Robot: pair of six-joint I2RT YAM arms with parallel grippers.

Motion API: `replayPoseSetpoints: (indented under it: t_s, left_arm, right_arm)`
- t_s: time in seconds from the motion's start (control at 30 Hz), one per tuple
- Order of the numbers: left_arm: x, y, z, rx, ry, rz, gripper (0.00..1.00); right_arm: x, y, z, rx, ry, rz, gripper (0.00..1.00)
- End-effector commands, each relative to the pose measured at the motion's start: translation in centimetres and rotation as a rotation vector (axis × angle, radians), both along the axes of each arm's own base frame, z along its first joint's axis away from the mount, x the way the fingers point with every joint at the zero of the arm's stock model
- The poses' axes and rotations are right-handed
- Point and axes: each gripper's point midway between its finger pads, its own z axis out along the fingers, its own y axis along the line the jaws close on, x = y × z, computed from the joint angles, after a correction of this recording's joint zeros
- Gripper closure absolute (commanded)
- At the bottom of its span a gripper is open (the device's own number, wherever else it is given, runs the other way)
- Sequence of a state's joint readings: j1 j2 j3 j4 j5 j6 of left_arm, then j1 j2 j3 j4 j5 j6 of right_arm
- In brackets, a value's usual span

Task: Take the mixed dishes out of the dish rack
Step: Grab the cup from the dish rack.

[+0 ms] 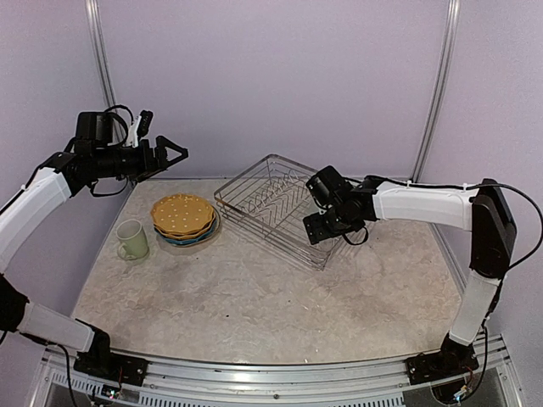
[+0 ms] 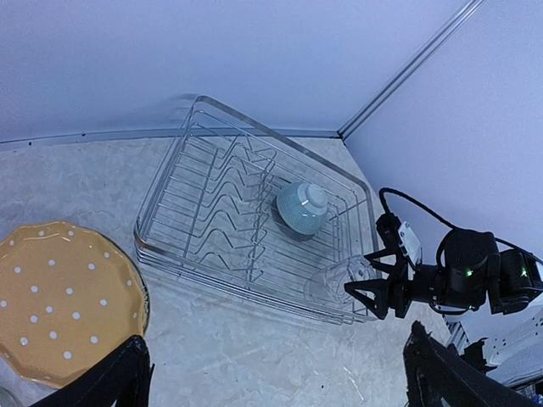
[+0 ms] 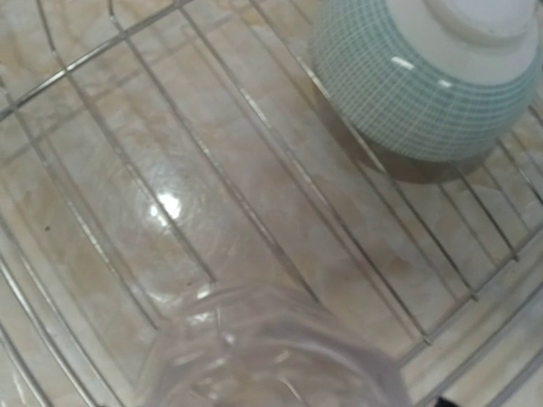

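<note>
The silver wire dish rack [image 1: 240, 182] stands at the back middle of the table. In the left wrist view the dish rack [image 2: 170, 170] holds an upturned small light-blue bowl [image 2: 301, 208] and a clear glass [image 2: 335, 284] lying on its side at the near right corner. My right gripper [image 1: 316, 229] [image 2: 355, 270] is open, its fingers on either side of the glass's end. The right wrist view shows the glass [image 3: 271, 356] close below and the bowl [image 3: 433, 76] beyond. My left gripper [image 1: 176, 153] [image 2: 280, 381] is open, empty, raised at the far left.
A stack of plates with an orange dotted scalloped plate [image 1: 182, 214] [image 2: 64, 297] on top sits left of the rack. A pale green mug [image 1: 131, 239] stands left of the stack. The marble table [image 1: 254, 297] has purple walls behind.
</note>
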State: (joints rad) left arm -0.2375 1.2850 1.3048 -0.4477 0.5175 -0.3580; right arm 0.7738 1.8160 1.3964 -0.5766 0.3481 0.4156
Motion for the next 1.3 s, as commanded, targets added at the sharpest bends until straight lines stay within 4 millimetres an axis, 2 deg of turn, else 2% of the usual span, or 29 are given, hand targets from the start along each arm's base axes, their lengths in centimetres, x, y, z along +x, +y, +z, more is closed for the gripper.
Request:
replayPoseSetpoints:
  t_s: [0.0, 0.4, 0.57, 0.77, 1.1, 1.23, 1.27]
  left_arm:
    - [-0.1, -0.6, -0.2, -0.007, 0.013, -0.021, 0.01]
    - [0.1, -0.9, -0.8, -0.008, 0.036, -0.028, 0.01]
    - [0.1, -0.9, -0.8, -0.01, 0.04, -0.028, 0.01]
    - [0.1, -1.0, -0.8, -0.011, 0.045, -0.031, 0.01]
    - [-0.2, -1.2, -0.5, -0.027, 0.045, -0.046, 0.01]
    - [-0.3, -1.4, -0.5, -0.036, 0.053, -0.055, 0.01]
    - [-0.3, -1.5, -0.5, -0.038, 0.053, -0.058, 0.01]
  right_arm:
    - [0.1, 0.6, -1.0, 0.028, 0.025, 0.004, 0.23]
    - [0.2, 0.8, -2.1, 0.021, 0.039, 0.011, 0.25]
    - [0.4, 1.2, -1.5, 0.041, 0.022, 0.016, 0.34]
    - [0.9, 2.0, 1.1, 0.104, -0.04, 0.034, 0.48]
    - [2.2, 1.6, 8.1, 0.213, -0.245, 0.001, 0.83]
    - [2.4, 1.3, 9.9, 0.278, -0.306, -0.023, 1.0]
    - [2.3, 1.2, 10.3, 0.307, -0.319, -0.028, 1.0]
